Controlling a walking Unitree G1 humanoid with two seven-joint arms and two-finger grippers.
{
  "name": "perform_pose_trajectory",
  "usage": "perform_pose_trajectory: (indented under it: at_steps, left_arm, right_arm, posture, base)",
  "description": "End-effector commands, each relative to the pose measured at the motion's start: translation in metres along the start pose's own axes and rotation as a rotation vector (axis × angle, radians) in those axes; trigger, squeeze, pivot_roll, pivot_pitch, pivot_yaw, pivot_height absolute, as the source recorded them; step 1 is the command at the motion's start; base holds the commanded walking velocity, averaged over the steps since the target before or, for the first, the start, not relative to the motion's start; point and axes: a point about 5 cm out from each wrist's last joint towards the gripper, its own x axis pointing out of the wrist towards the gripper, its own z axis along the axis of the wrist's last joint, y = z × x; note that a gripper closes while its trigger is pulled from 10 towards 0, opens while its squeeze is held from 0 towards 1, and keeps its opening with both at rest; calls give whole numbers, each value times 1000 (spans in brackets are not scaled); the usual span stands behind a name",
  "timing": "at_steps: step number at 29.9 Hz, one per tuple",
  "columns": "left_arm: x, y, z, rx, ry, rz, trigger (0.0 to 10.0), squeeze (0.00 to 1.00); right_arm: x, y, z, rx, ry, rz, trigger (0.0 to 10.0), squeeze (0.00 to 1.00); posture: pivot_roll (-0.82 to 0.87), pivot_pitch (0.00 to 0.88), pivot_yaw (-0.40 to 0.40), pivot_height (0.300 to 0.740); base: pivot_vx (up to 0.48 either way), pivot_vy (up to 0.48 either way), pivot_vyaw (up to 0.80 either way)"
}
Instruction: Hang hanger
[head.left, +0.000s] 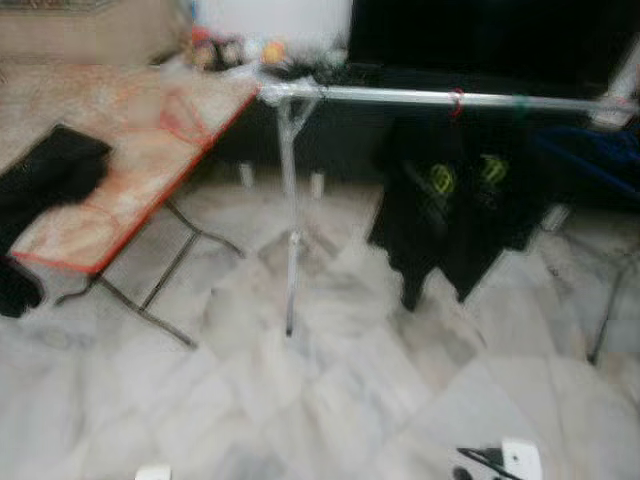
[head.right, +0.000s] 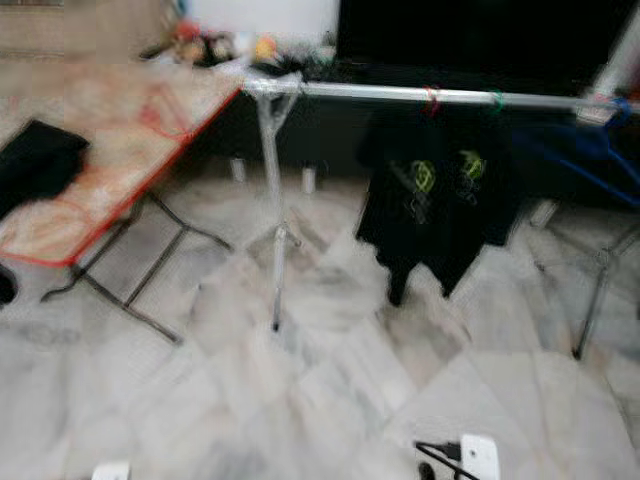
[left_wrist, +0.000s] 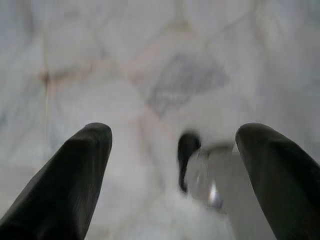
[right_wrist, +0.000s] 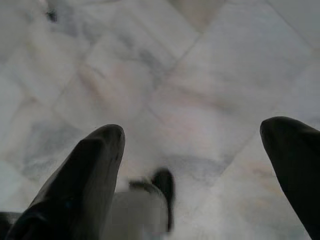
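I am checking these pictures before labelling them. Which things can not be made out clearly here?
- Small items at the far end of the folding table: blurred in the eye views, kind unclear.
- Green print on the black shirt hanging from the rail: too blurred to read.
- Right end of the clothes rack: cut off by the picture edge.
- Left gripper and right gripper: open above the marble floor, holding nothing.

Head views motion-blurred throughout. Rail (head.left: 440, 97) cut off at right edge; hooks on it too smeared to identify. Black shirt (head.left: 450, 205): yellow print unreadable. Table (head.left: 120, 190) cut off at left edge. Below left gripper (left_wrist: 172, 150), blurred white object (left_wrist: 220, 185), unidentifiable; same under right gripper (right_wrist: 192, 150).
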Motion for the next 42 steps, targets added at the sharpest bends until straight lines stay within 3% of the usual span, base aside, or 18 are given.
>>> perform_pose_trajectory:
  at_steps: [1,35,42]
  left_arm:
    - [-1,-6,-5,-13,18,-14,10000,0]
    - [3,-7,6,-29,-7,0,10000,0]
    - [4,-6,11,-40,-29,10,10000,0]
  right_arm:
    - [-1,-5,1,6,-3,-15,10000,0]
    - [1,-3,11,-32,-32,10,10000,0]
    - [1,-4,11,-13,-41,13,10000,0]
  posture:
    - [16,0,-20,740]
    - [17,0,-33,740]
    - [15,0,-40,740]
  base:
    - [251,0,0]
    - [253,0,0]
    - [252,0,407]
